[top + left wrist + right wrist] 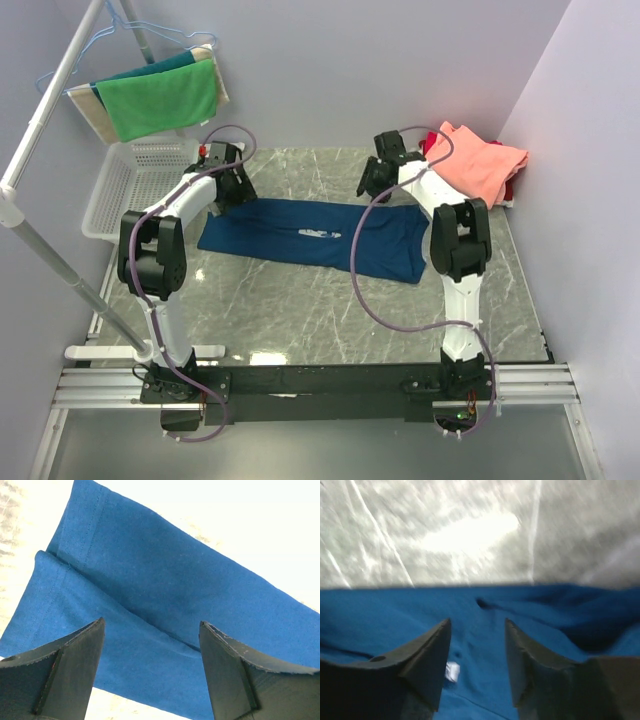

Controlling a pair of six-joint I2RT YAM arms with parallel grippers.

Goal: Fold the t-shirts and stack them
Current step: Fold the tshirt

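Clearly the left gripper [151,622] gapes over the navy t-shirt [270,228], and the right gripper [477,621], blurred, seems parted too.

Both arms are rising from their bases at the near edge of the worktop [300,310] and reaching toward its far half. The left arm [155,250] is bending sharply at its dark elbow, its white forearm running up and inward. The left hand [232,188] is pointing down near the far-left part of the worktop, and its fingers [65,665] are standing wide apart, with a broad gap between them. The right arm [458,245] is climbing from its base to a dark elbow, then stretching inward. The right hand [375,180] is pointing down close to the far edge, right of centre, and its fingers [420,665] are standing apart too, with a narrower gap.
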